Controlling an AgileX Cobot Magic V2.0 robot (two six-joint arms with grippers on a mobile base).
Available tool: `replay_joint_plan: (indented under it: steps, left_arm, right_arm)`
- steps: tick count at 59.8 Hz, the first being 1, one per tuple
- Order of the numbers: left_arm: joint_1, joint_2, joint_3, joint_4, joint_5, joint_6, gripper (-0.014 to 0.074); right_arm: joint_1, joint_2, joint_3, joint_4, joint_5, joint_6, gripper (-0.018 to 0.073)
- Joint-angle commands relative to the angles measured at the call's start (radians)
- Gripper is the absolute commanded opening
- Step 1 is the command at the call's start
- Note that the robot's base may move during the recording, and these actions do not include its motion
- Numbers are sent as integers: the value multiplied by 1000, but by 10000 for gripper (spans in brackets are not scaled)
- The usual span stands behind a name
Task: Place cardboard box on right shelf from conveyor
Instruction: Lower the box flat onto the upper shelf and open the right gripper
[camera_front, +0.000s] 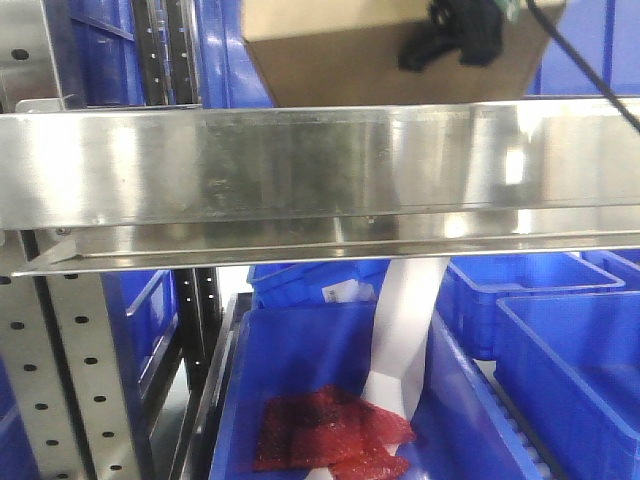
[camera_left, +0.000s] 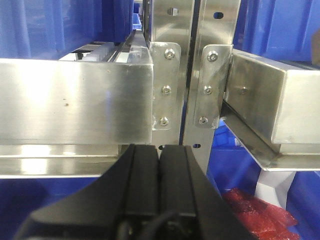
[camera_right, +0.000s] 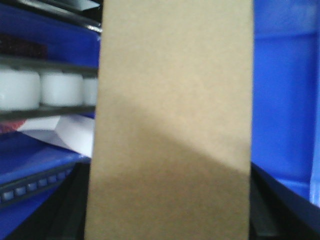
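Note:
The tan cardboard box (camera_front: 340, 55) sits at the top of the front view, just above and behind the right shelf's shiny steel lip (camera_front: 300, 165). Its underside is hidden by the lip, so I cannot tell whether it rests on the shelf. My right gripper (camera_front: 462, 38) is shut on the box's right part. In the right wrist view the cardboard box (camera_right: 172, 115) fills the middle, with the right gripper (camera_right: 170, 210) clamped on both of its sides. My left gripper (camera_left: 160, 165) is shut and empty, low in front of the steel uprights (camera_left: 175, 75). The conveyor is out of view.
Blue plastic bins (camera_front: 560, 340) stand below and behind the shelf. One holds a red bubble bag (camera_front: 330, 430) and a white paper strip (camera_front: 405, 330). A perforated grey upright (camera_front: 60, 380) stands at lower left. White rollers (camera_right: 40, 87) run left of the box.

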Motion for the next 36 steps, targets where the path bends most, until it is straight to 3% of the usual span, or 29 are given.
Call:
replay_joint_plan:
  steps: [1, 16, 19, 28, 36]
  left_arm:
    - [-6, -13, 10, -6, -86, 0, -116]
    - [-6, -13, 10, -6, -86, 0, -116]
    - [-6, -13, 10, -6, -86, 0, -116]
    - [-6, -13, 10, -6, -86, 0, -116]
    - [-6, -13, 10, -6, -86, 0, -116]
  right_arm:
    - [-22, -34, -41, -18, -75, -10, 285]
    - [-30, -33, -40, -16, -68, -4, 309]
    - [-30, -33, -40, -8, -68, 20, 363]
    - [-30, -33, -39, -7, -68, 126, 652]
    - [-30, -33, -38, -7, -24, 150, 627]
